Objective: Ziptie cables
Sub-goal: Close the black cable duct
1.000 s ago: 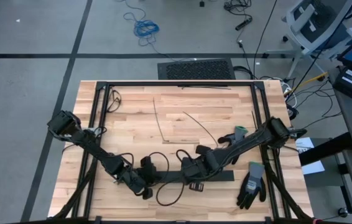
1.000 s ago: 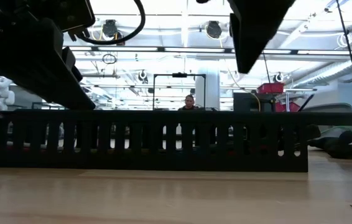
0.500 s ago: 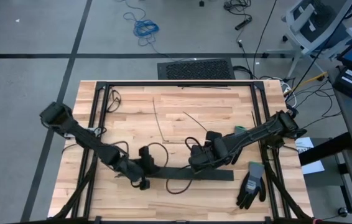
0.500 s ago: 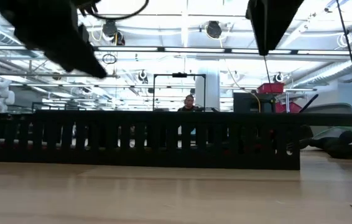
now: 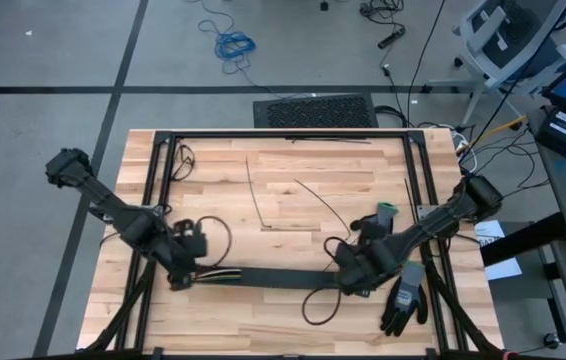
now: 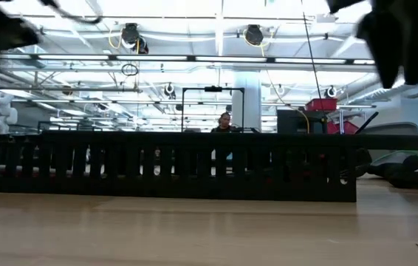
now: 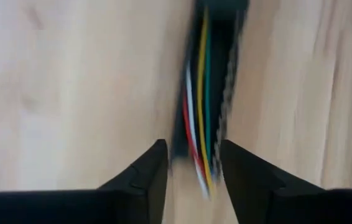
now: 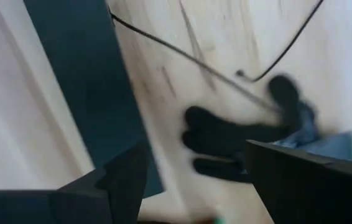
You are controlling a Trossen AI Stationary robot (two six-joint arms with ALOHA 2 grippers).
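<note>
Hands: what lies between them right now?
In the high view, the black slotted strip spans from the left hand to the right hand, with the cables at its left end.

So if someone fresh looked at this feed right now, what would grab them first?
Probably the long black slotted strip lying across the near part of the wooden table, with the multicoloured cables showing at its left end. Next, the two dark arms: the left hand and the right hand, both open, one at each end of the strip.
</note>
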